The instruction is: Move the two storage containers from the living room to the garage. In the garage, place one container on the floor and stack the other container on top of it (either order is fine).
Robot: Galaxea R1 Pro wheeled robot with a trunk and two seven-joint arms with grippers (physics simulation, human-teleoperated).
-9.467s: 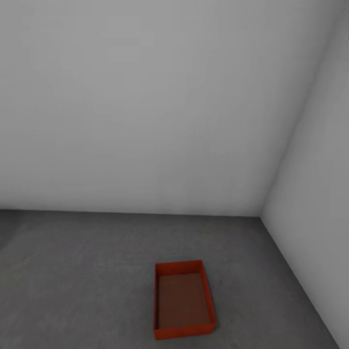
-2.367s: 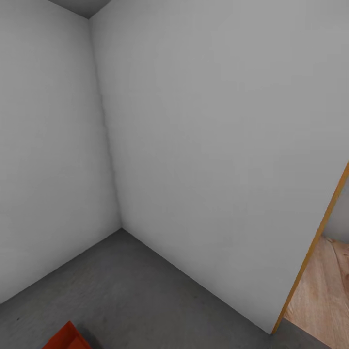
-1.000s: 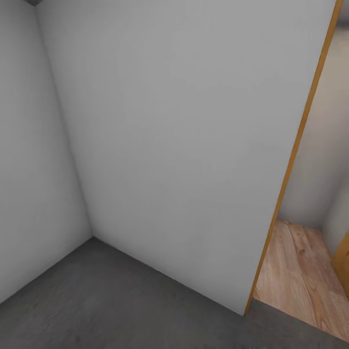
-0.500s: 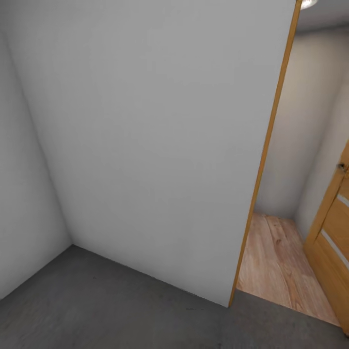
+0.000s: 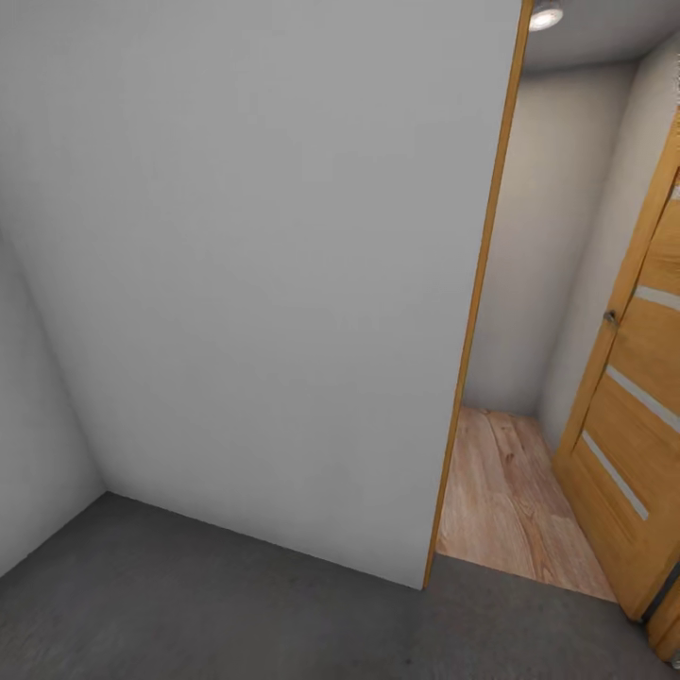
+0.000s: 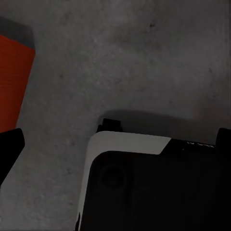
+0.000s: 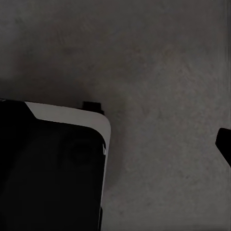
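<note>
**Robot faces a garage wall beside an open doorway, one container at its left side**

The head view looks at a plain pale grey wall (image 5: 255, 283) that meets the dark grey concrete floor (image 5: 208, 604) of the garage. At the right end of this wall runs a wooden door frame (image 5: 477, 312), and through the opening lies a strip of light wood plank flooring (image 5: 510, 510) with a wooden door (image 5: 633, 416) standing open on the far right. A round ceiling light (image 5: 545, 15) shows above the opening.

In the left wrist view, part of an orange-red storage container (image 6: 13, 91) rests on the concrete, near the robot's black and white base (image 6: 149, 183). A dark fingertip of the left gripper (image 6: 9, 149) juts in at the edge; whether that gripper is open or closed cannot be told.

The right wrist view shows bare concrete and the base (image 7: 53, 163), with one dark fingertip of the right gripper (image 7: 225, 144) at the edge; its state cannot be told either.
</note>
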